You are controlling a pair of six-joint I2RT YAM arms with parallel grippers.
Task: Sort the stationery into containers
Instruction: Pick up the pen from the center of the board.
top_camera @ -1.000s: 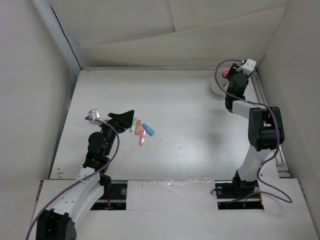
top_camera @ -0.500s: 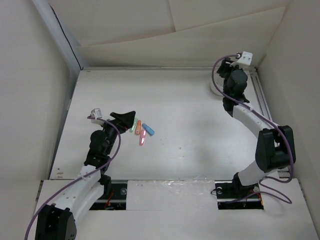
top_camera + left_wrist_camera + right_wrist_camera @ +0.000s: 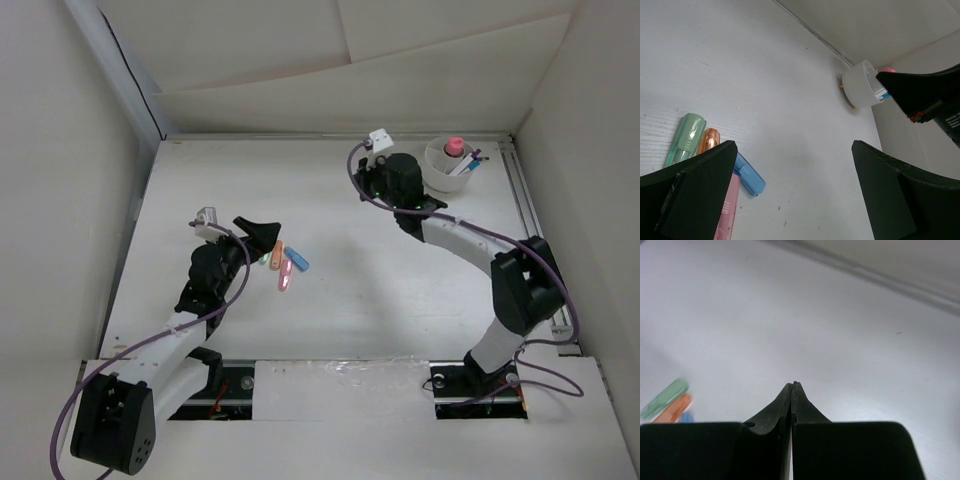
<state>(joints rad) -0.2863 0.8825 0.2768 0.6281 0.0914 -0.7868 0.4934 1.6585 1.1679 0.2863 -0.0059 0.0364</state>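
Four stubby highlighters lie together left of centre: green (image 3: 267, 256), orange (image 3: 277, 249), blue (image 3: 297, 262) and pink (image 3: 285, 277). My left gripper (image 3: 260, 236) hovers open right beside them, holding nothing. In the left wrist view the green (image 3: 685, 139), orange (image 3: 708, 140), blue (image 3: 749, 174) and pink (image 3: 728, 209) highlighters lie by the left finger. The round white cup (image 3: 447, 170) stands at the back right with a pink capped bottle (image 3: 455, 146) and pens (image 3: 468, 166) in it. My right gripper (image 3: 794, 385) is shut and empty, left of the cup.
The white cup (image 3: 861, 91) shows far off in the left wrist view, with the black right arm (image 3: 925, 95) in front of it. A metal rail (image 3: 530, 215) runs along the table's right edge. Paper walls close in the back and sides.
My right arm has swung left from over the cup, and its jaws have shut empty. The cup with the pink bottle is now uncovered. The left gripper has edged right toward the highlighters.
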